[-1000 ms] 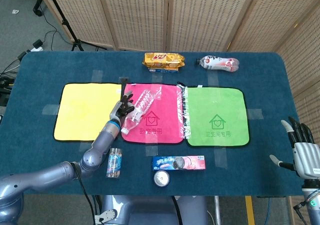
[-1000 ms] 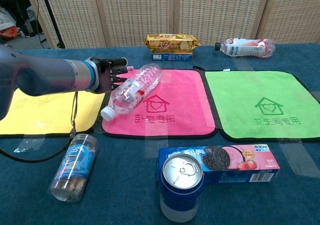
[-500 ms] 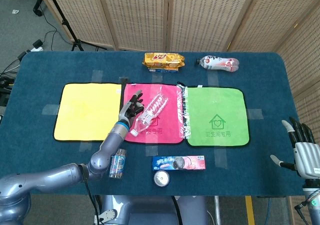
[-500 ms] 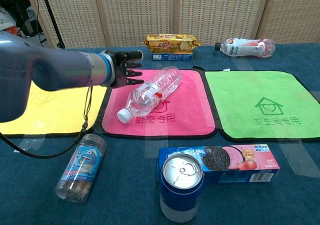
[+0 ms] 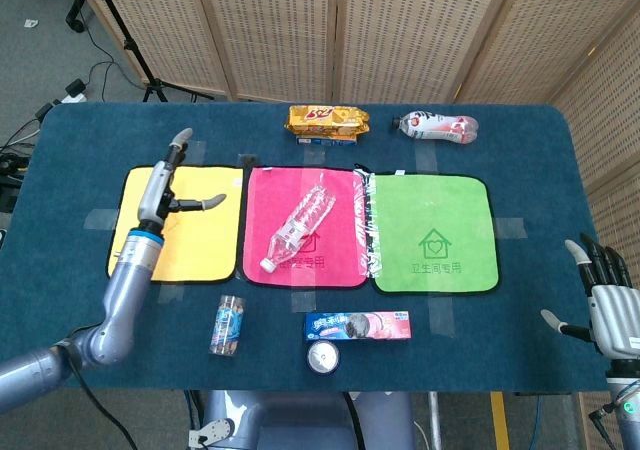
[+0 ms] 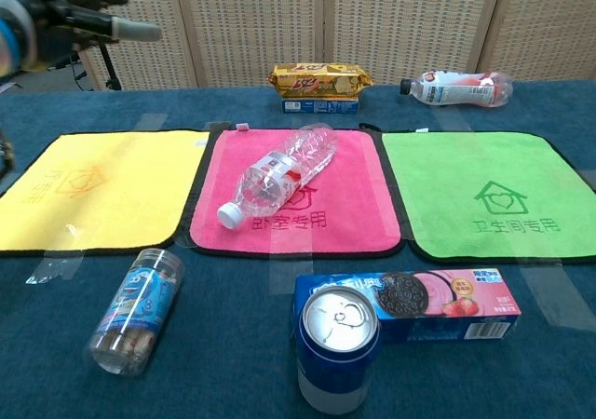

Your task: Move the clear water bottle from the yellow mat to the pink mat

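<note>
The clear water bottle (image 5: 298, 226) (image 6: 276, 172) lies on its side on the pink mat (image 5: 336, 262) (image 6: 346, 214), cap toward the mat's near left corner. The yellow mat (image 5: 185, 232) (image 6: 102, 191) lies bare to its left. My left hand (image 5: 165, 182) (image 6: 65, 5) hangs raised above the yellow mat, fingers spread, holding nothing. My right hand (image 5: 606, 305) shows at the table's near right edge in the head view, fingers apart and empty.
A green mat (image 5: 434, 232) lies right of the pink one. A small snack jar (image 5: 229, 323), a cookie box (image 5: 357, 325) and a can (image 5: 322, 358) lie near the front edge. A biscuit pack (image 5: 327, 122) and a pink-labelled bottle (image 5: 436, 125) sit at the back.
My left hand has let go of the water bottle and drawn back up and to the left, over the yellow mat. The bottle now rests still on the pink mat.
</note>
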Robot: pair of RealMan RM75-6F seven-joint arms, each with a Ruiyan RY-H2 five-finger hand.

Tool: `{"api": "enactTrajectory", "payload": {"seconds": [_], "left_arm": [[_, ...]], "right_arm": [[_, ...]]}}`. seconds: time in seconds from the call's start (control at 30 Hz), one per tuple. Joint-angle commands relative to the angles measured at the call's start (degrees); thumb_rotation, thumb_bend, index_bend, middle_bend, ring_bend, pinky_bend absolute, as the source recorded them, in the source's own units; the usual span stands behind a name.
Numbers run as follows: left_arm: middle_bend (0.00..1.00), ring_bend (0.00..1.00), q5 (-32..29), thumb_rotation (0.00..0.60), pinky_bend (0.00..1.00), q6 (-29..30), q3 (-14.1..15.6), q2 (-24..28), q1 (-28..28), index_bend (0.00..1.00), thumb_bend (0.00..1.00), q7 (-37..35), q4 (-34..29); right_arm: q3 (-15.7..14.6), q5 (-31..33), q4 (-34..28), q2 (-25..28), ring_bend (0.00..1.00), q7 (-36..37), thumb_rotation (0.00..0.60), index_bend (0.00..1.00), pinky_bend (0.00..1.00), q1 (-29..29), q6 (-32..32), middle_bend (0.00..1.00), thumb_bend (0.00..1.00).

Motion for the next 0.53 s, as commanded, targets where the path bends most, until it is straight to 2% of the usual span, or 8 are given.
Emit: {"api": "enactTrajectory", "payload": {"seconds": [0.03,0.13,0.2,0.23,0.33,0.53], "left_arm": [[0.00,0.00,14.10,0.600,0.00,8.89,7.92,10.80,9.45,0.00,0.00,5.10,-2.64],[0.00,0.00,17.77,0.600,0.00,10.96,11.36,15.26,13.22,0.00,0.00,5.58,-3.09],[0.00,0.00,21.66,0.600,0.00,14.06,15.61,18.14,16.97,0.00,0.00,8.54,-1.61],[0.00,0.00,22.79,0.600,0.00,15.61,16.66,18.08,18.03,0.00,0.00,9.47,-0.54],[0.00,0.00,24.03,0.600,0.00,19.69,18.71,16.64,20.93,0.00,0.00,10.59,1.75],[0.00,0.00,25.40,0.600,0.00,24.44,20.53,15.50,24.24,0.00,0.00,11.91,2.05]], "right_arm": [[-0.12,-0.39,-0.33,-0.09,0.00,-0.54,0.600,0.00,0.00,-0.02,0.28,0.00,0.00],[-0.35,-1.09,-0.75,-0.15,0.00,-1.07,0.600,0.00,0.00,-0.09,0.70,0.00,0.00],[-0.62,-1.86,-1.20,-0.13,0.00,-1.46,0.600,0.00,0.00,-0.26,1.28,0.00,0.00],[-0.71,-2.11,-1.35,-0.08,0.00,-1.50,0.600,0.00,0.00,-0.34,1.51,0.00,0.00],[-0.92,-2.93,-1.61,0.04,0.00,-1.39,0.600,0.00,0.00,-0.66,2.44,0.00,0.00],[-1.03,-3.21,-1.55,-0.04,0.00,-1.43,0.600,0.00,0.00,-0.75,2.68,0.00,0.00]]}}
